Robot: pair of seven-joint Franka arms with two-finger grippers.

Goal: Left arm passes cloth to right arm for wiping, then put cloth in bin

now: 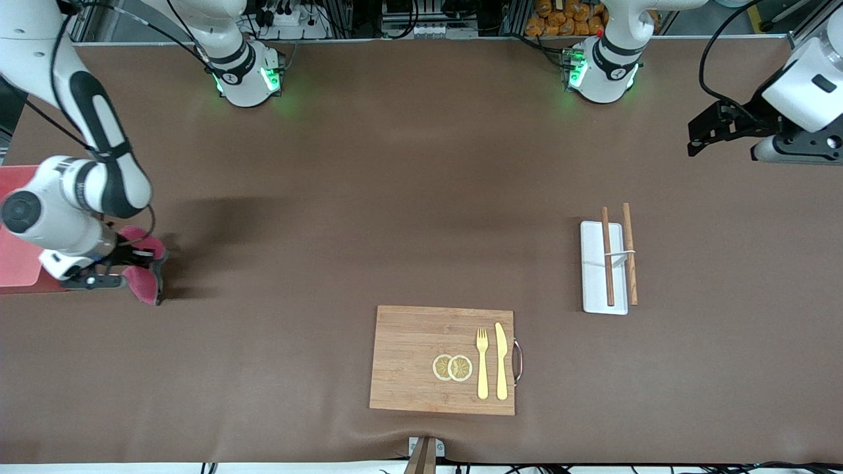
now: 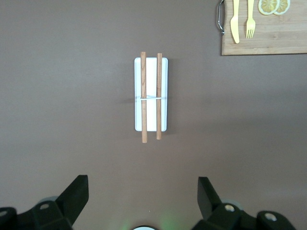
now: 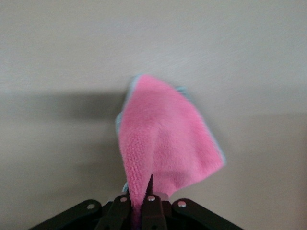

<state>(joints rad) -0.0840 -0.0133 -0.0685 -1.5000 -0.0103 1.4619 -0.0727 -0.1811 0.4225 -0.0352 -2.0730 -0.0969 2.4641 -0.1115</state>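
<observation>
Setting: robotics laboratory. Evidence: two white jointed robot arms on green-lit bases at a wide bench with a brown mat; aluminium framing with black cables and power strips along the bench's edge.

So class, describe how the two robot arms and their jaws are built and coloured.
Both arms are glossy white with black joint bands, black cables trailing along them and green lights at their bases. The left gripper and right gripper are black, each with two angular jaws fixed by small silver screws.
</observation>
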